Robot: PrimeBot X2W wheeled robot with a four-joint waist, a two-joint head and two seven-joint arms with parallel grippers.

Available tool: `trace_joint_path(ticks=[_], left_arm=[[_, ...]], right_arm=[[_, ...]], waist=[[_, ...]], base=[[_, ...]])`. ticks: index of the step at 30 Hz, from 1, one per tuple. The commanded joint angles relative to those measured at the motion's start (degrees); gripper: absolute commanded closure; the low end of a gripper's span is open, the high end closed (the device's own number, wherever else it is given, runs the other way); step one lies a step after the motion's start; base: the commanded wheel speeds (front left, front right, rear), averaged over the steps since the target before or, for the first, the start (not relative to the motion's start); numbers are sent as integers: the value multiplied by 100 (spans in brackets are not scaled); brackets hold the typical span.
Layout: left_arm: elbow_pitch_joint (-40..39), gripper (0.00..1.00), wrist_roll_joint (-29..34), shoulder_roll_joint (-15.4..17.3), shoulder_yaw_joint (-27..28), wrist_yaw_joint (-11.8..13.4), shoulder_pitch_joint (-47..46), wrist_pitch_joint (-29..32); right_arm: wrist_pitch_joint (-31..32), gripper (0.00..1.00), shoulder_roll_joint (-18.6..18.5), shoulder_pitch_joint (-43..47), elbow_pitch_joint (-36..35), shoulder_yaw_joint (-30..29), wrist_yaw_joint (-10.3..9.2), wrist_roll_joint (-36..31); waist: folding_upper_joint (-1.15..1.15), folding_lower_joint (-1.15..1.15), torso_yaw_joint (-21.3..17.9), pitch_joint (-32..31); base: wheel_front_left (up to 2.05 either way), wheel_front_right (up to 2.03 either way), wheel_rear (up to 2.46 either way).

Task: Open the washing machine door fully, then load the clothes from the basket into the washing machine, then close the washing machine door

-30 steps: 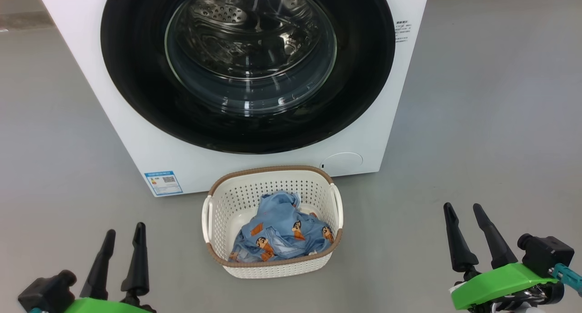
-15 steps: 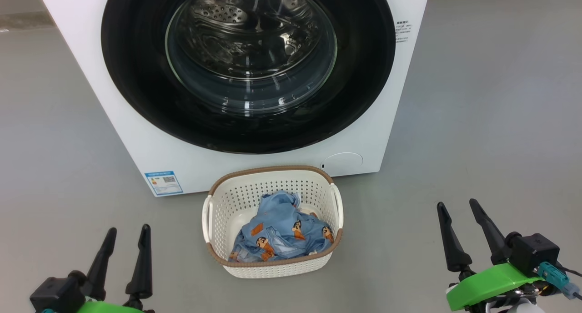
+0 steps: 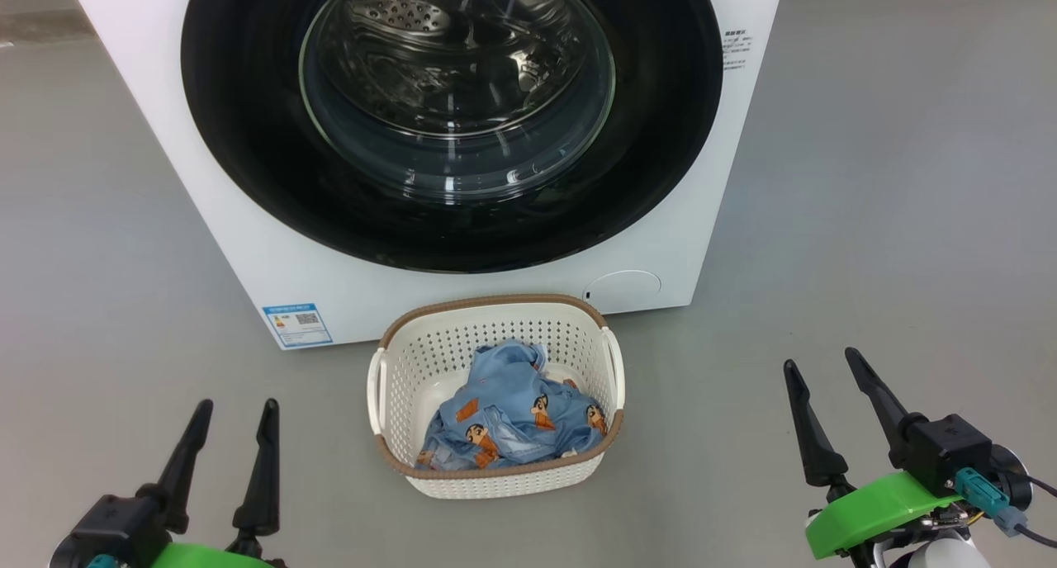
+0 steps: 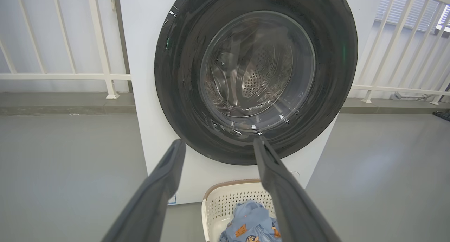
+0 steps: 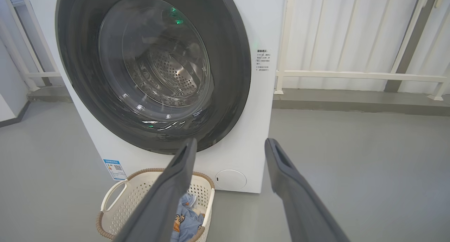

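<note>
A smooth grey floor (image 3: 892,221) carries everything. In the head view the washing machine (image 3: 239,254) stands white at 12 o'clock. Its door (image 3: 248,155) is shut flat against the front, a glossy black rim around the bulging glass. The basket (image 3: 495,481) sits on the floor close before the machine, at 6 o'clock from the door, and the clothes (image 3: 512,415) lie heaped inside it. A blue energy label (image 3: 297,326) is stuck at 7 o'clock from the door and a round service cap (image 3: 623,291) sits at 5 o'clock.

The left gripper (image 3: 238,404) hangs at 7 o'clock in that view, its fingers spread wide and holding nothing. The right gripper (image 3: 820,357) at 4 o'clock is likewise wide and empty. Each is well apart from the basket, one to either side.

The wrist views bring in the room behind the machine. The left wrist view has a white railing (image 4: 102,45) at 10 o'clock and again at 2 o'clock, on a low grey kerb (image 4: 63,103). The right wrist view has the railing at 3 o'clock before a pale ribbed wall (image 5: 334,31). It also gives a small printed notice (image 5: 262,61) at 3 o'clock from the door, and the perforated steel drum (image 5: 168,73) seen through the glass
</note>
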Motion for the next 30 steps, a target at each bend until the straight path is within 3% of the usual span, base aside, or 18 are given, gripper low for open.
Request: trace_joint_path(ticks=[1,30], left_arm=[[-124,0,64,99,218,-18,-225,-50],[436,0,327,-258,758,-17,-192,-50]], right_arm=[[-69,0,-25,-190,-134,104,-8,-88],[-69,0,90,-170,149,-260,-8,-125]], waist=[[0,0,0,2],[0,0,9,-71]], base=[[0,0,0],[0,0,0]])
